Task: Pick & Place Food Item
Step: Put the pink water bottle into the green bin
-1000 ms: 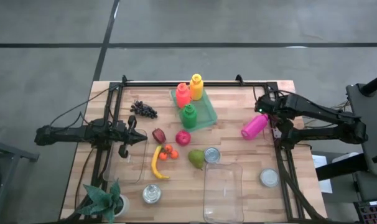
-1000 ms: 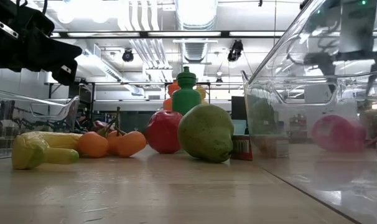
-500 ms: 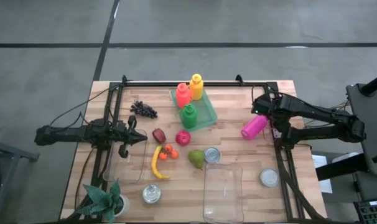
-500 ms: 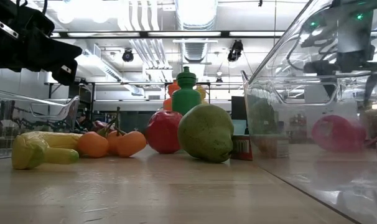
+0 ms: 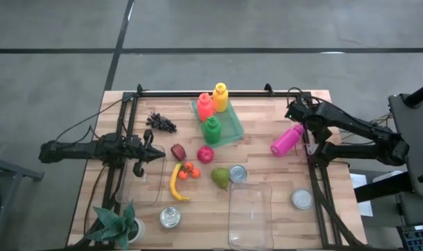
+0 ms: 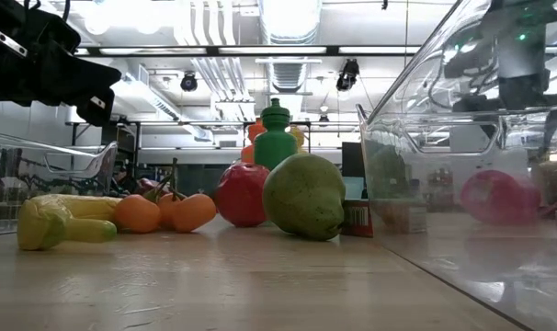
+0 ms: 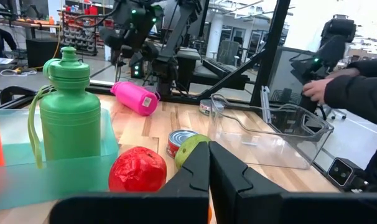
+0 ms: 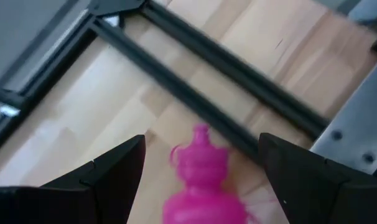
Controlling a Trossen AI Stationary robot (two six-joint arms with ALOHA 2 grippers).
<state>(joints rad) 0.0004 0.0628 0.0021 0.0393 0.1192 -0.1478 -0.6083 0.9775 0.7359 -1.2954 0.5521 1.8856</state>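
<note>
On the near edge of the wooden surface stand a potted plant at the left corner, a tin can beside it, a clear plastic container in the middle and another can toward the right. Just behind them lie a yellow banana, a cluster of small tomatoes, a green pear and a can touching the container's far rim. A red apple and a dark red fruit sit slightly farther back.

The left claw hangs over a second clear container at the left side, its fingers pressed together with nothing between them.

Farther on, a green bottle stands in a teal tray with a red bottle and an orange bottle; dark grapes lie to the tray's left.

At the right, the right claw hovers with fingers spread wide above the cap end of a pink bottle lying on its side, holding nothing.
</note>
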